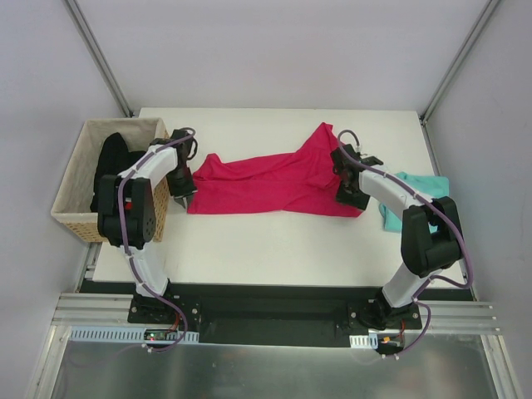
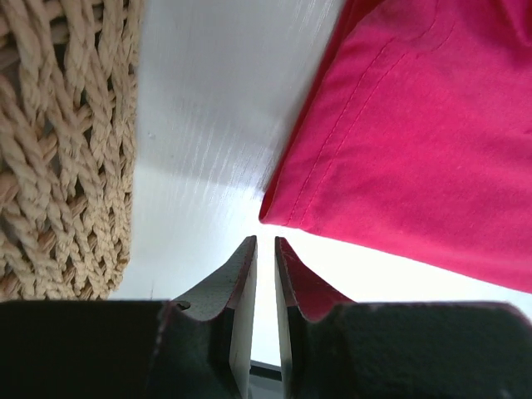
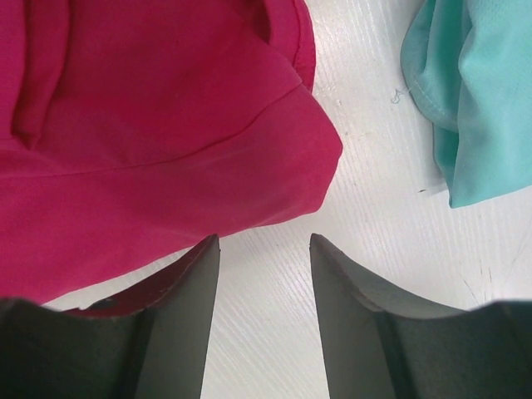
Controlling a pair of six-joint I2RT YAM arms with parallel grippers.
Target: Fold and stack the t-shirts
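While neither tool has hold of any cloth, the magenta t-shirt point(image 1: 274, 183) lies rumpled across the middle of the counter point(image 1: 274, 245), stretched between the two arms; the left tool point(image 1: 184, 199) hovers at its left hem with the jaws parted by only a thin slit and nothing in it, and the right tool point(image 1: 349, 198) sits at the shirt's right corner, jaws moderately open and empty over bare counter. The likeliest slip, I judge, is a pinch that closes on air or on the top layer alone, since in both wrist views the hem lies just ahead of the fingers, not between them; a one-layer grip would let the shirt sag and fold crooked. The left tool is close to the wicker basket point(image 1: 75, 212) holding the black garment point(image 1: 108, 166), so a wide sweep could knock it. The teal t-shirt point(image 1: 420, 195) lies near the right edge, apart from the magenta corner; a careless drag could catch it and shove it off.
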